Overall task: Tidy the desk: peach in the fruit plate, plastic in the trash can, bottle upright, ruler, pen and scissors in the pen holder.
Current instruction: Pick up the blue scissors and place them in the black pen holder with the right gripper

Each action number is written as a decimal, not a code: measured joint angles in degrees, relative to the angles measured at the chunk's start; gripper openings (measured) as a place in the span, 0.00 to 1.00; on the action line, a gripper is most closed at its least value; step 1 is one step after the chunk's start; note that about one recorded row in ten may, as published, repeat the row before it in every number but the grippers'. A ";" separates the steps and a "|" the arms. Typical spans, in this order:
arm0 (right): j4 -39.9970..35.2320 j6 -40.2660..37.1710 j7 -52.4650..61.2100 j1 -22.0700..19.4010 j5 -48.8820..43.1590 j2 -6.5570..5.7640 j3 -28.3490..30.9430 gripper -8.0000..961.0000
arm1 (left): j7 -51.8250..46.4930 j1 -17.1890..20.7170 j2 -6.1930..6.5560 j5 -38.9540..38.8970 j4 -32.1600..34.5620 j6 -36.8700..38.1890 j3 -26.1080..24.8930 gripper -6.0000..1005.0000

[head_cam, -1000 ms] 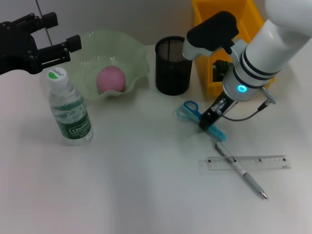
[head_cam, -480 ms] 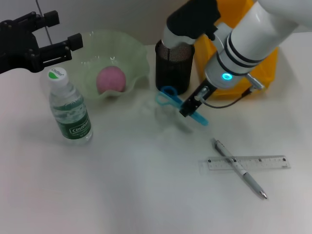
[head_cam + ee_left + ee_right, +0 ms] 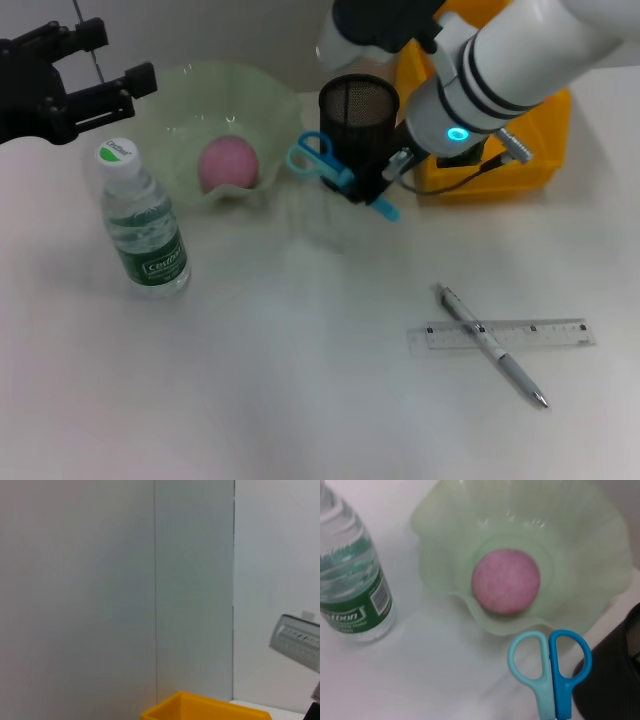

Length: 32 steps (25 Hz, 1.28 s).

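Observation:
My right gripper [image 3: 368,190] is shut on the blue scissors [image 3: 325,167] and holds them in the air just in front of the black mesh pen holder [image 3: 357,120]. The scissors' handles [image 3: 550,665] point toward the green fruit plate [image 3: 270,100], which holds the pink peach [image 3: 228,163]. The water bottle [image 3: 142,225] stands upright at the left. A pen [image 3: 492,345] lies across a clear ruler [image 3: 503,334] at the front right. My left gripper [image 3: 100,90] hangs open above the bottle, at the back left.
A yellow bin [image 3: 500,150] stands behind my right arm, right of the pen holder; its rim also shows in the left wrist view [image 3: 200,707]. The peach [image 3: 506,581], plate [image 3: 600,545] and bottle [image 3: 352,590] show in the right wrist view.
My right gripper has lifted the scissors off the table and carried them left and back, from beside the pen to just in front of the pen holder. The left arm has barely moved.

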 joint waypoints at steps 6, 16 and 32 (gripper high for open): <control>-9.74 4.78 -0.03 -6.92 0.02 -0.06 -1.63 0.26 | 0.04 0.29 0.08 -0.47 0.00 -0.01 -0.48 0.80; -14.30 20.99 -0.89 -13.57 0.10 0.04 -6.33 0.27 | 0.57 0.43 -0.02 -0.47 -0.09 0.31 -0.43 0.80; -0.61 48.70 -1.01 -15.60 0.55 -0.26 -12.20 0.29 | 0.61 0.39 0.03 -0.46 -0.18 0.37 -0.43 0.80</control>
